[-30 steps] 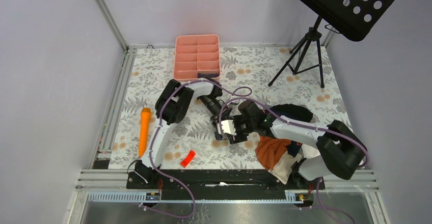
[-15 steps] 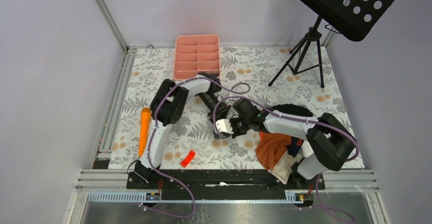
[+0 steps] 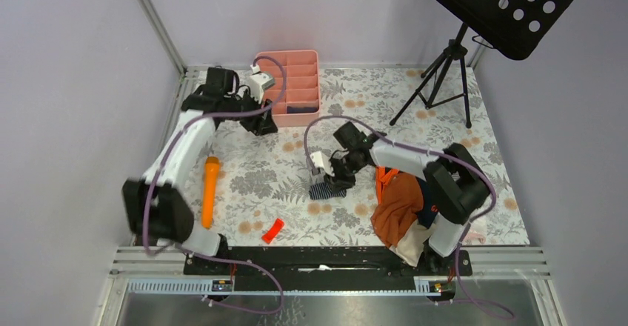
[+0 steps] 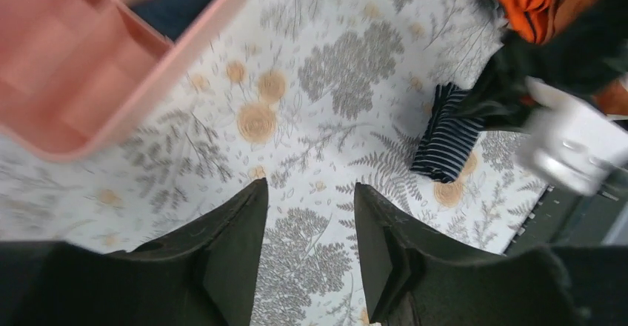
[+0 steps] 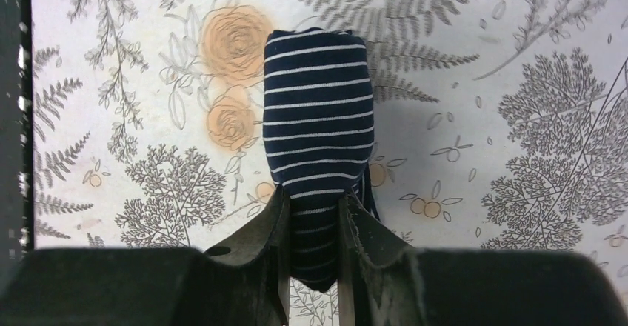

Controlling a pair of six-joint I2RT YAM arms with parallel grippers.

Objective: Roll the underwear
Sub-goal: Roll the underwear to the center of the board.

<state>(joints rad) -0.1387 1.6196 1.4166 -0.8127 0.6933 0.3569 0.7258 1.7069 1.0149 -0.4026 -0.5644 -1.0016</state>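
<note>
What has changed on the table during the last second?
The left gripper, open, rose and swung from the centre towards the back, beside the pink tray. The right gripper shifted slightly and grips the rolled striped briefs. The orange marker and red piece stayed in place.

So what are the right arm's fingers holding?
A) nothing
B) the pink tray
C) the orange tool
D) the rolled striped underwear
D: the right wrist view shows the fingers pinching the near end of the rolled striped underwear.
</note>
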